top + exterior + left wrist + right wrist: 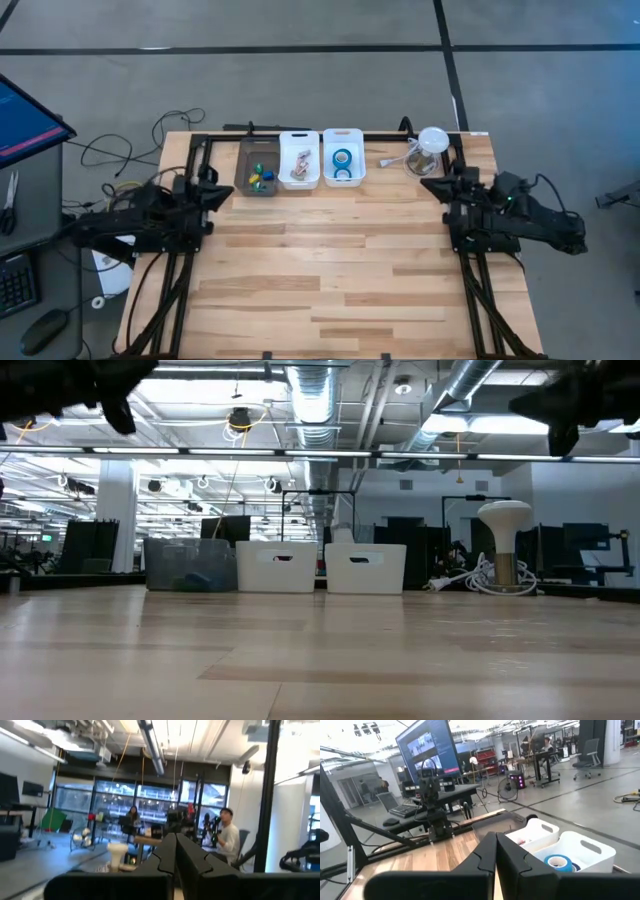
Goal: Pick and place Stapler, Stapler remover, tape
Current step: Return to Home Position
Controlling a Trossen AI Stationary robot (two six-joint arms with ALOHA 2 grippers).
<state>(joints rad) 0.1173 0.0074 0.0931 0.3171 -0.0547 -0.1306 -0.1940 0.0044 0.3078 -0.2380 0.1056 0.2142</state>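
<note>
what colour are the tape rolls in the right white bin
Bright blue with pale centres; the tape rolls show best in the high view, inside the right white bin.

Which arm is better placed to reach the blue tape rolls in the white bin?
Probably right. The bright-blue ring-shaped tape rolls lie in the white plastic bin nearest the right gripper, whose wrist view already shows them. The left gripper, fingers shut like the right's, sits beyond the grey bin.

Left gripper [222,190] fingers pressed together, arm raised at the left edge. Right gripper [432,187] likewise closed, arm raised at the right edge.
</note>
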